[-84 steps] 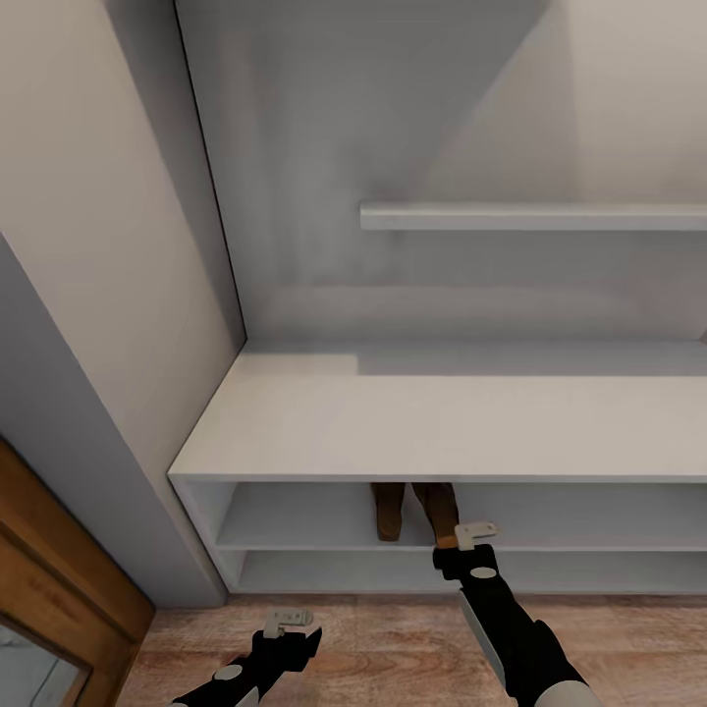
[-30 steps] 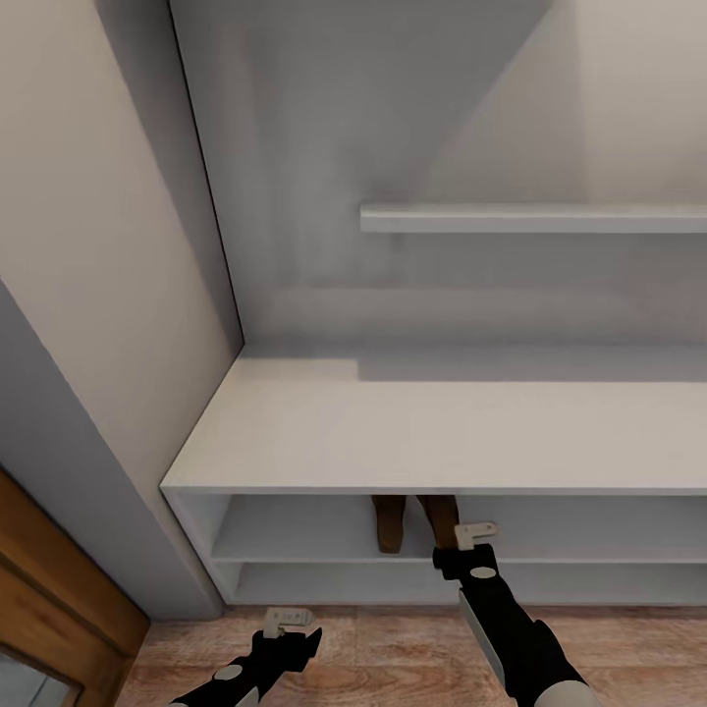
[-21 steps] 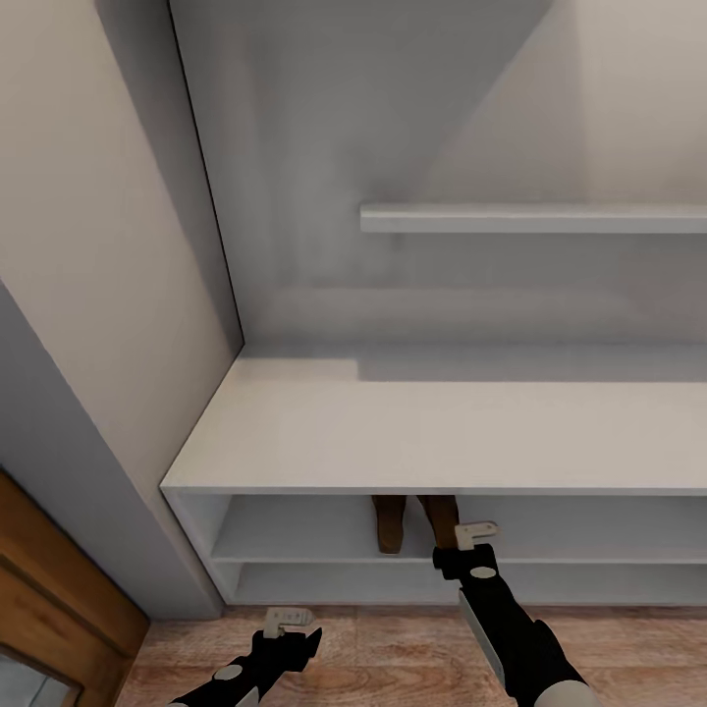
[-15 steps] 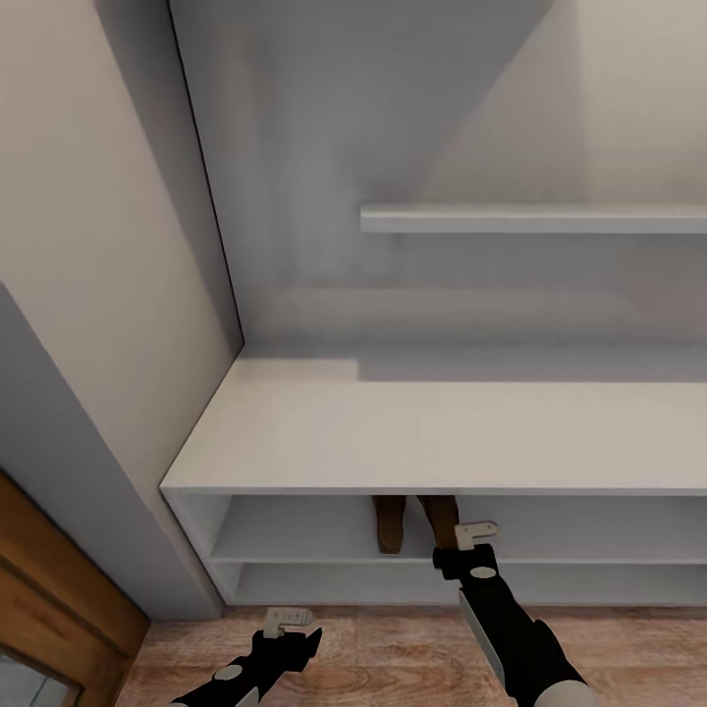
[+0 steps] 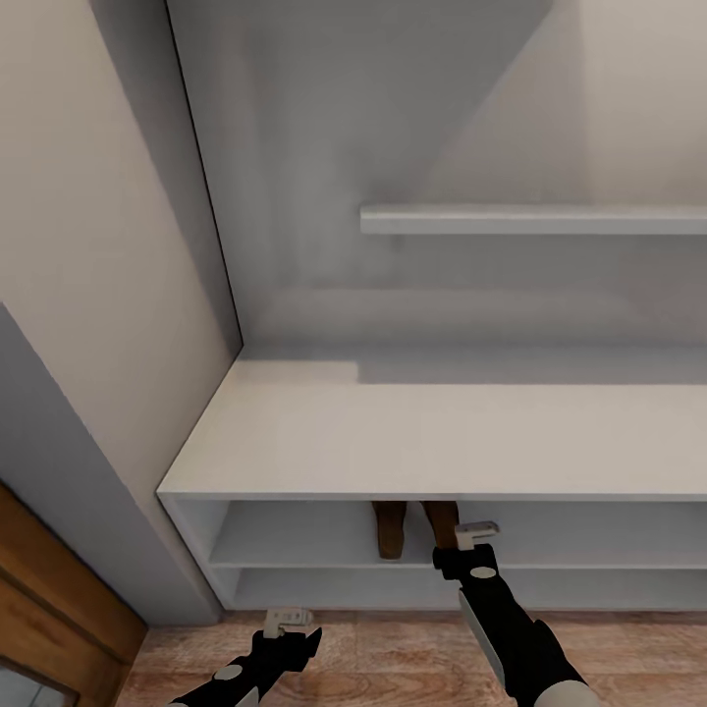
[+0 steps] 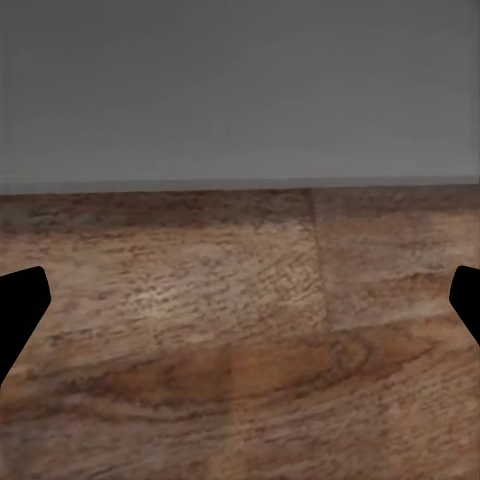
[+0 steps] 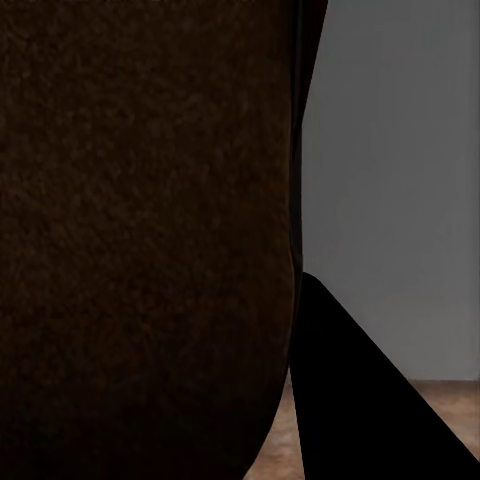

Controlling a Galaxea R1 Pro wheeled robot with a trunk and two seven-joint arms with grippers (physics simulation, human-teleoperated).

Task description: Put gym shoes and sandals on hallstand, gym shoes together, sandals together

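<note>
One sandal sits on the upper open shelf of the hallstand [image 5: 432, 442], the other is held beside it in the right pincer, both partly hidden under the rack's flat top; only their dark brown ends show in the head view. They are near the middle of the visible shelf span, with a small gap between them.

Far left: a wooden door edge [image 5: 59, 619] and a grey wall panel [image 5: 88, 471] border the corridor floor [image 5: 393, 658], light-brown wood plank.

Left pincer [image 5: 288, 618]: low over the floor, in front of the hallstand's left end, apart from the rack. In the left wrist view its dark fingertips [image 6: 20, 310] stand wide apart at the two edges of the frame, nothing between them but floor [image 6: 240, 340] and the grey base of the rack beyond. State: spread, empty.

Right pincer [image 5: 475, 533]: raised to the level of the upper shelf, at its front edge, holding the right-hand sandal [image 5: 441, 525]. In the right wrist view a dark brown sandal surface [image 7: 140, 230] lies very close to the camera, with one black finger [image 7: 360, 400] beside it. The fingers hold the sandal.

Above the hallstand: a white wall shelf [image 5: 535, 218], bare.
</note>
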